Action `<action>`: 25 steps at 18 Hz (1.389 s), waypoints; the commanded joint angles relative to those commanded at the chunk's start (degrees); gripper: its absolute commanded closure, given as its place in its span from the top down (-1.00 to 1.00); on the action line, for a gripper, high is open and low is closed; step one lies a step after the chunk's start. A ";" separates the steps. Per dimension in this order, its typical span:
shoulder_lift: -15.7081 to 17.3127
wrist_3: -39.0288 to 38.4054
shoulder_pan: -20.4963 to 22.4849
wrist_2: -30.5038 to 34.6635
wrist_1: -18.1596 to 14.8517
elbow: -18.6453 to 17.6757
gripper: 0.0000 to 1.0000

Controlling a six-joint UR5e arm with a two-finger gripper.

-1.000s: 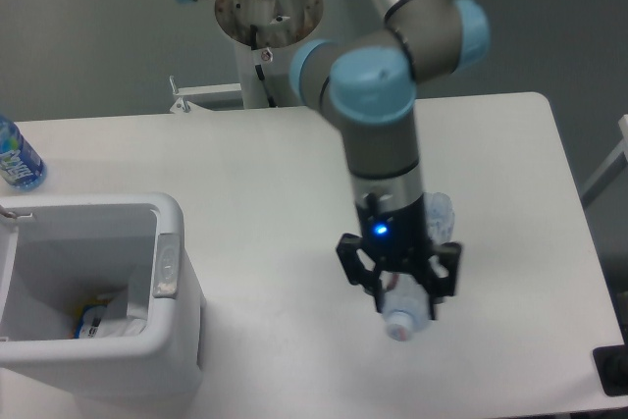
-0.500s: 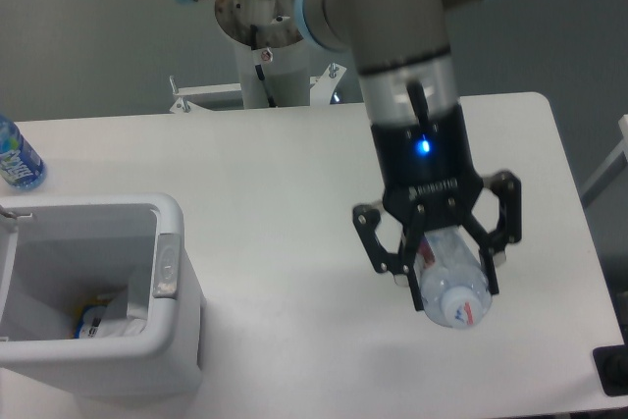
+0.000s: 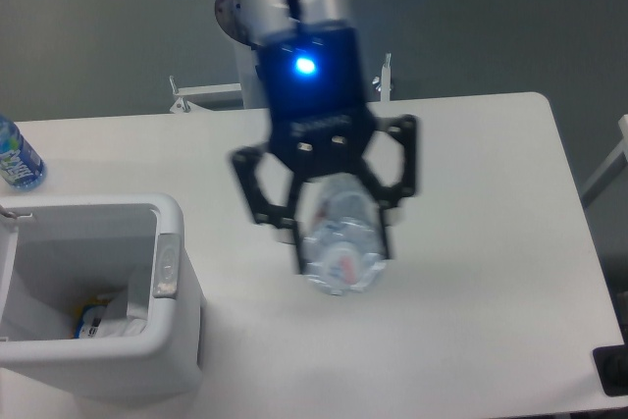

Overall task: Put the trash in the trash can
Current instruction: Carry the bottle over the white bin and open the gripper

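Gripper (image 3: 337, 242) is clamped on the clear bottle (image 3: 340, 252), held up above the white worktop (image 3: 491, 242); the red lettering on its label is too blurry to read. Crumpled wrapper (image 3: 103, 319) sits inside the white trash can (image 3: 169, 267). Blue-labelled bottle (image 3: 16, 159) at the far left edge, grey floor behind.

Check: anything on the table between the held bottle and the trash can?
Nothing: the camera view shows only bare table between the bottle in the end effector and the trash can.
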 joint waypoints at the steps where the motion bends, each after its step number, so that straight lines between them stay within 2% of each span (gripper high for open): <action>1: -0.09 -1.05 -1.23 -0.09 1.41 -0.09 0.20; 7: -1.05 -1.77 -5.98 -4.74 2.30 -0.61 0.20; 13: -1.49 -1.59 -10.03 -5.01 2.30 -3.69 0.21; 17: -2.20 -1.77 -11.26 -5.01 2.30 -4.04 0.22; 18: -2.29 -1.77 -11.35 -5.01 2.30 -4.04 0.25; 22: -2.37 -1.68 -11.35 -5.01 2.30 -4.31 0.93; 23: -2.29 -1.77 -11.35 -4.92 2.30 -4.39 1.00; 25: -2.20 -1.86 -11.35 -5.01 2.21 -4.66 1.00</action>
